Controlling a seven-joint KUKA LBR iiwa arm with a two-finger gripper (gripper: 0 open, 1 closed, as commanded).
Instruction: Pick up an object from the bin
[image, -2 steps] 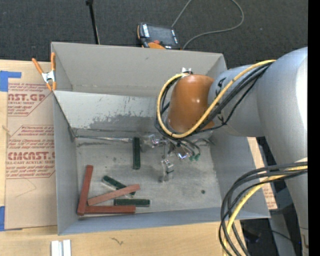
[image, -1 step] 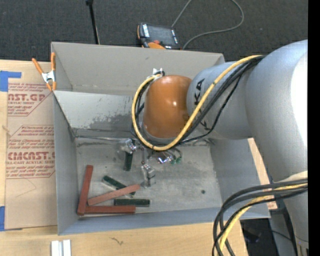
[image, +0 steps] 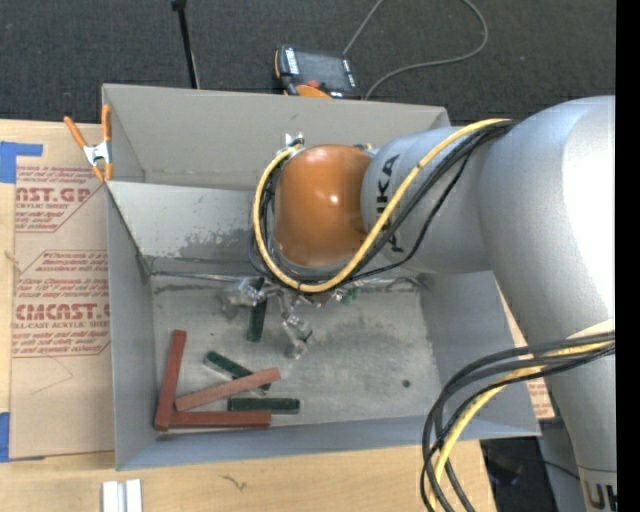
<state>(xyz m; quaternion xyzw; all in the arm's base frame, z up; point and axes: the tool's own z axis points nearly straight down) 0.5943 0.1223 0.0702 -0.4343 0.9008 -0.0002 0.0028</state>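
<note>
The arm, with its orange wrist cover (image: 318, 205) and yellow cables, reaches low into the grey bin (image: 128, 330). The gripper (image: 275, 312) hangs near the back wall, just beside a short dark green stick (image: 257, 321). Toward the front left lie three red-brown sticks (image: 228, 389) and two more green ones (image: 229, 364).

arm (image: 480, 200): reaches in from right | wrist (image: 318, 205): orange-capped, pointing down
</note>
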